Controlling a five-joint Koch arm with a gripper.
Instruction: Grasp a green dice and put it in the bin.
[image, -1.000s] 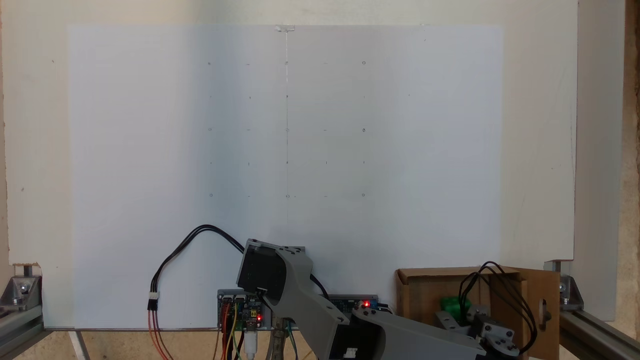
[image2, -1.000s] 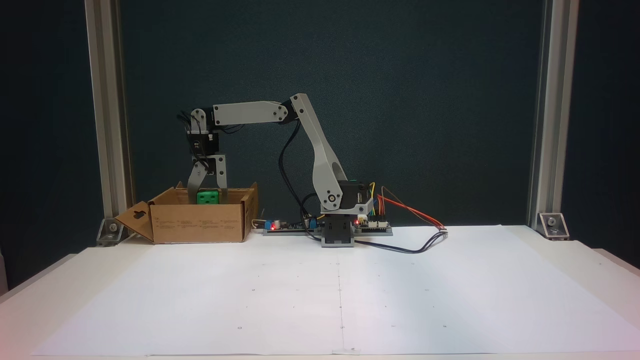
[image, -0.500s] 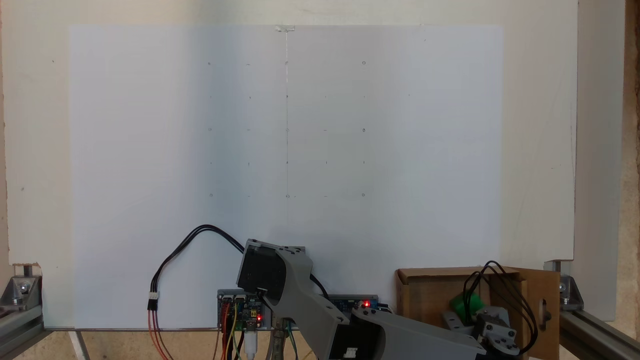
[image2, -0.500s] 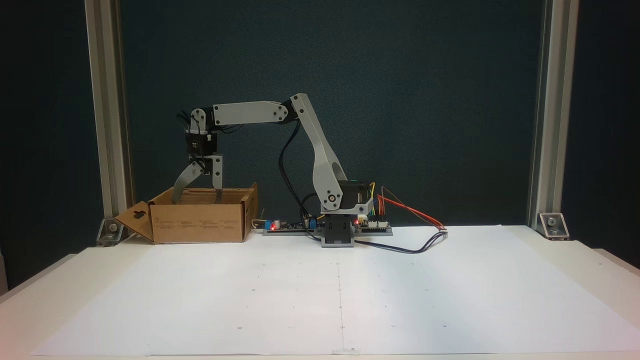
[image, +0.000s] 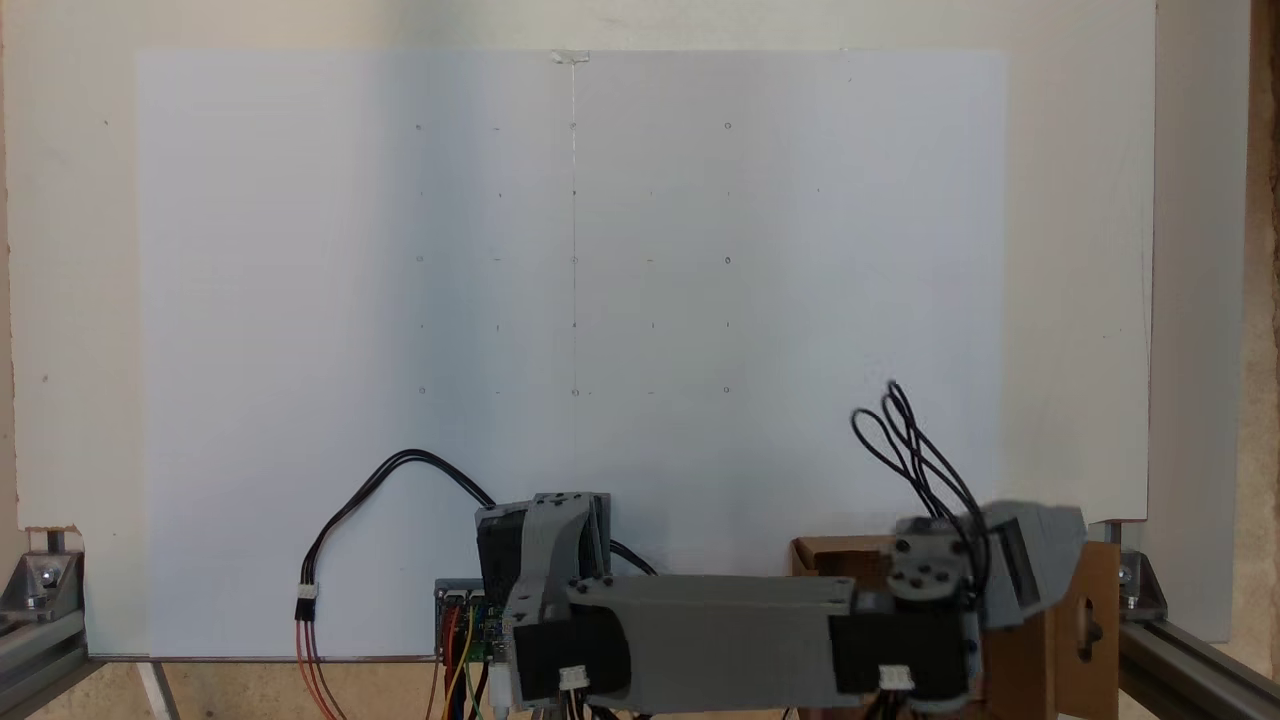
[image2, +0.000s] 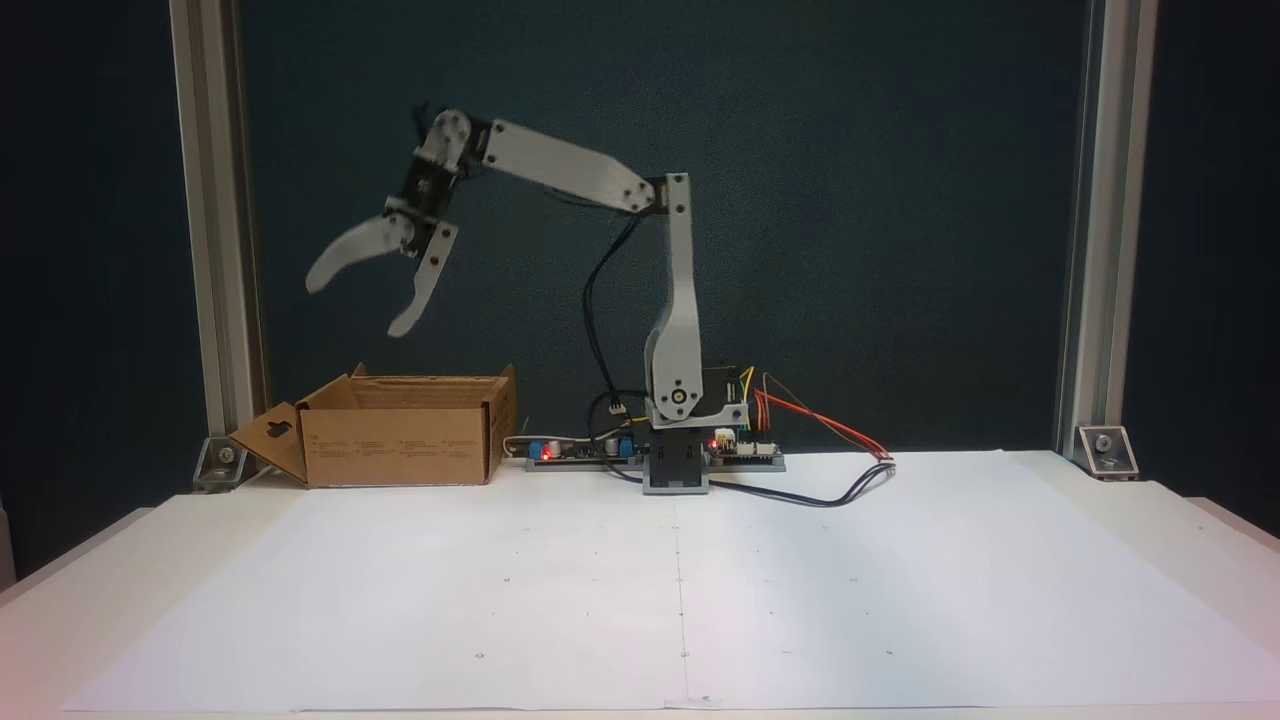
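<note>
Apparently done: the claw (image2: 358, 305) hung released and empty at 12 o'clock above the bin (image2: 395, 440), no dice visible on the table (image2: 900, 600).

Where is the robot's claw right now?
In a fixed view the gripper hangs open, high above the bin, at the picture's left.

Matt brown cardboard bin (image2: 395, 445); smooth white paper sheet (image2: 600, 590).
</note>
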